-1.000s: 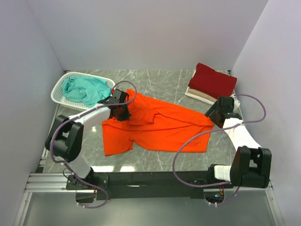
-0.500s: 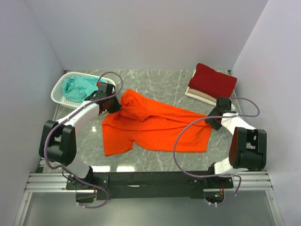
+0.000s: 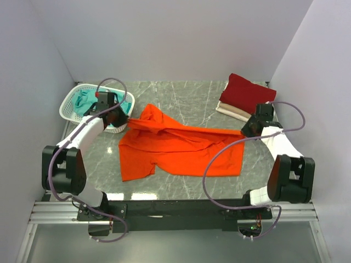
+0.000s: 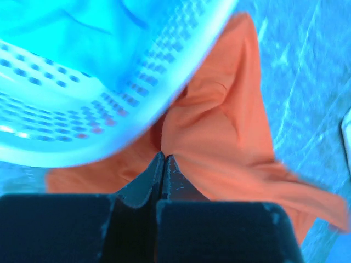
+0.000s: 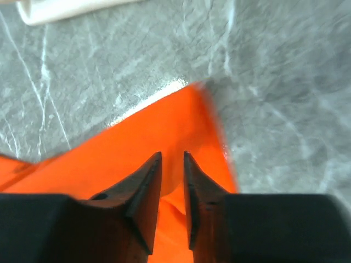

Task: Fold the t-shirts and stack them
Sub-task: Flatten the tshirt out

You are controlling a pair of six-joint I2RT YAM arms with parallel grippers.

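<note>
Grey marble table (image 3: 186, 101) carries all the things. On its middle lies the orange t-shirt (image 3: 175, 150), the biggest piece, spread but wrinkled, its upper edge drawn in a nearly straight line between the two grippers. At the far left stands the white lattice basket (image 3: 68, 101), and the teal t-shirt (image 3: 85, 101) lies crumpled inside it. At the far right corner the dark red t-shirt (image 3: 247, 93) rests folded on top of the cream t-shirt (image 3: 233, 112), well apart from the orange one.

The left gripper (image 4: 164, 156) is just beside the basket wall. Its fingers (image 4: 148, 178) are pressed fully together, and they pinch a raised fold at the left end of the orange t-shirt.

The right gripper (image 5: 172, 154) is at the right end of the same shirt, near its corner. Its fingers (image 5: 142, 183) are almost together, only a narrow slit stays between them, and orange cloth lies below this slit, so they do not pinch the shirt there.
</note>
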